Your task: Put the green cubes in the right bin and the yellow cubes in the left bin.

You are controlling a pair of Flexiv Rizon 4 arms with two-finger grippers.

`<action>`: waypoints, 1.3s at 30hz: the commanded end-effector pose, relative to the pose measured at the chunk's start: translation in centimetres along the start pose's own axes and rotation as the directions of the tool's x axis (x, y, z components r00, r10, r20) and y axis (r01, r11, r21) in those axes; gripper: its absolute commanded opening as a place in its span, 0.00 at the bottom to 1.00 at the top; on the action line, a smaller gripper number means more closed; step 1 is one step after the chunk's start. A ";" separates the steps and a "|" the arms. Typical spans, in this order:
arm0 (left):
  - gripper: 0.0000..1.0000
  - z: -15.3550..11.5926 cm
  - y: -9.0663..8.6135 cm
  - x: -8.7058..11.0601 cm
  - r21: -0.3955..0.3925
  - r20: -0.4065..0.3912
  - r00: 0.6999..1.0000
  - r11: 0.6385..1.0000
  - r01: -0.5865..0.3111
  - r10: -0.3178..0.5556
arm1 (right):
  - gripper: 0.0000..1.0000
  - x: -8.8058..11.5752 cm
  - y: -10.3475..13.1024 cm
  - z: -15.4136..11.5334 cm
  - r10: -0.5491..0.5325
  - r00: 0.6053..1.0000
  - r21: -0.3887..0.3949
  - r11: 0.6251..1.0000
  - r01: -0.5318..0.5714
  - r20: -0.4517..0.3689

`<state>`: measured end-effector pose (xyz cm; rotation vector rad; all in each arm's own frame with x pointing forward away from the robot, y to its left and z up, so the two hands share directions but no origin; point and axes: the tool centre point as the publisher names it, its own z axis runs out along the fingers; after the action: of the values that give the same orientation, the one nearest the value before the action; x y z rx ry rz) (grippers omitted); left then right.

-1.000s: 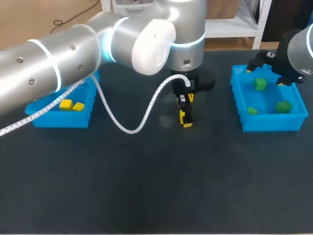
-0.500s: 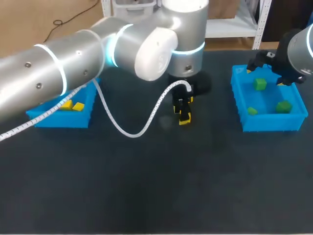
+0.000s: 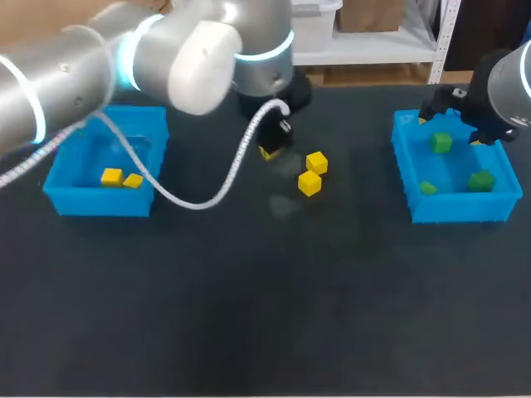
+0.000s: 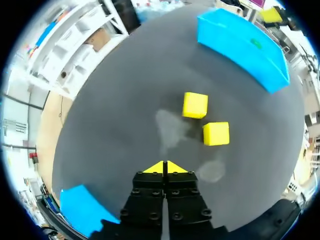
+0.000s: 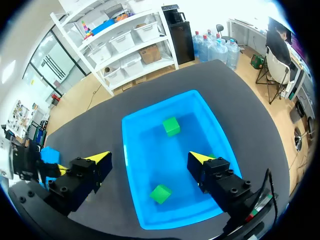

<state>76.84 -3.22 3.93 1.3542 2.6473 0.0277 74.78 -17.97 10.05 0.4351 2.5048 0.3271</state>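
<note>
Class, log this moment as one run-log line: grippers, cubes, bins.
left gripper shut, empty | right gripper open over right bin | two yellow cubes loose on table | left bin holds two

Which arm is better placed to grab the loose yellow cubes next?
Left. The left gripper sits close beside the two yellow cubes on the table; the right gripper hangs open over the right bin.
</note>
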 end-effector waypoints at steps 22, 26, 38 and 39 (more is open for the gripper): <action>1.00 -1.3 -6.7 -0.7 0.089 0.040 0.971 0.967 -0.239 0.236 | 1.00 0.1 0.0 0.1 0.001 1.000 -0.001 1.000 -0.001 0.008; 1.00 -0.7 -7.3 -1.8 0.116 0.021 0.979 0.972 -0.204 0.203 | 1.00 0.1 0.0 0.1 0.001 1.000 -0.001 1.000 -0.001 0.008; 1.00 1.5 -7.0 -4.3 0.106 -0.032 0.996 0.991 -0.078 0.082 | 1.00 0.1 0.0 0.1 0.001 1.000 -0.001 1.000 -0.001 0.008; 1.00 1.7 -7.1 -4.4 0.106 -0.037 0.996 0.991 -0.078 0.082 | 1.00 0.1 0.0 0.1 0.001 1.000 -0.001 1.000 -0.001 0.008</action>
<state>73.19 -10.11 2.69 1.4825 2.6181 -0.1114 74.78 -17.96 10.06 0.4350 2.5047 0.3271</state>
